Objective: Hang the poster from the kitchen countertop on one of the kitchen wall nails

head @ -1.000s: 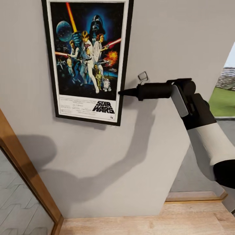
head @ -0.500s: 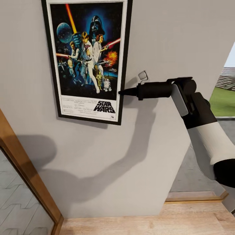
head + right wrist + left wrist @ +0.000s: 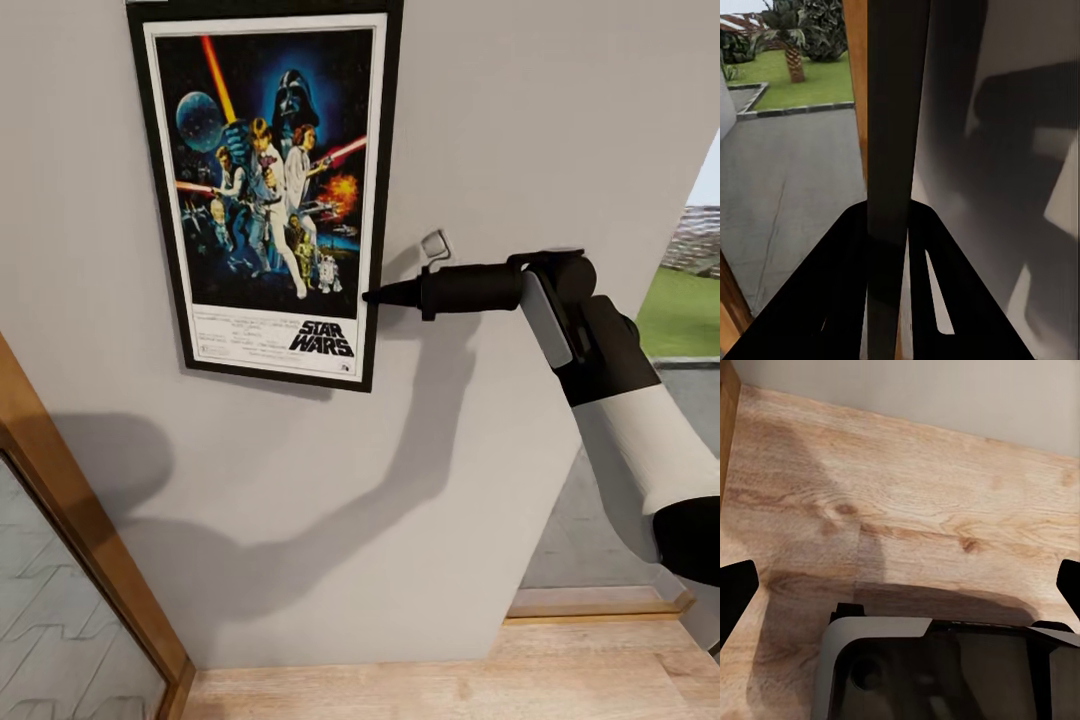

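Head cam faces wall (image 3: 500, 120) close up; left wrist cam looks down at wood floor (image 3: 915, 495); right wrist cam sights along poster (image 3: 894, 150) edge.

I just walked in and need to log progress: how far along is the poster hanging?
Done: the black-framed Star Wars poster is off the countertop and up against the grey wall. In hand: the right gripper grips the frame's right edge; the right wrist view shows the frame between its fingers. Left: confirming it hangs on a nail, which I cannot see, then letting go.
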Tool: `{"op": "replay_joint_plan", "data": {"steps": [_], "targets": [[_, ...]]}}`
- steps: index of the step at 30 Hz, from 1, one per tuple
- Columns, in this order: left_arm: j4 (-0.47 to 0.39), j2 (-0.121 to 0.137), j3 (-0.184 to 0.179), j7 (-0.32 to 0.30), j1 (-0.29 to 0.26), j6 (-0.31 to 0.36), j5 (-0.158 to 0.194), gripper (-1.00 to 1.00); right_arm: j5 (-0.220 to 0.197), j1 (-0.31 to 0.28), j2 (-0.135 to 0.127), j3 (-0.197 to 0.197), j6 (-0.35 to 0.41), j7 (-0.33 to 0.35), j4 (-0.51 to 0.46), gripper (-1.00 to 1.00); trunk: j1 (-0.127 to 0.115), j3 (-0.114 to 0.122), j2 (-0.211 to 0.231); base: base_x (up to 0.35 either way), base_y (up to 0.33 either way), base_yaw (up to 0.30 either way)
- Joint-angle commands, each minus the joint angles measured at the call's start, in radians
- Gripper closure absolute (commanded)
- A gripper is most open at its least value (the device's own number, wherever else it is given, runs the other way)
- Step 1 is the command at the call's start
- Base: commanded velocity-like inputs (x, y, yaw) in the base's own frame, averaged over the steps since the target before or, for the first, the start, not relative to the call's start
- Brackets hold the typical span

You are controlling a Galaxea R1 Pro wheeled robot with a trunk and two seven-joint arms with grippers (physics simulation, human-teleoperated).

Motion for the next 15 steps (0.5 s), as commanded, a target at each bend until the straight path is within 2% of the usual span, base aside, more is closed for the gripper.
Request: {"op": "replay_joint_plan", "data": {"steps": [1, 6, 15], "targets": [[-0.001, 0.000, 0.002, -0.005, 0.000, 0.001, 0.006, -1.00, -0.006, -0.001, -0.001, 0.002, 0.003, 0.000, 0.000, 1.00, 0.001, -0.002, -0.002, 0.000, 0.000, 0.000], [-0.001, 0.000, 0.001, -0.005, 0.000, 0.001, 0.006, -1.00, -0.007, 0.001, -0.006, 0.003, -0.042, 0.001, 0.001, 1.00, 0.001, -0.002, -0.002, 0.000, 0.000, 0.000], [-0.001, 0.000, 0.001, -0.005, 0.000, 0.001, 0.006, -1.00, -0.007, 0.001, -0.009, 0.003, -0.058, 0.001, 0.001, 1.00, 0.001, -0.002, -0.002, 0.000, 0.000, 0.000]]}}
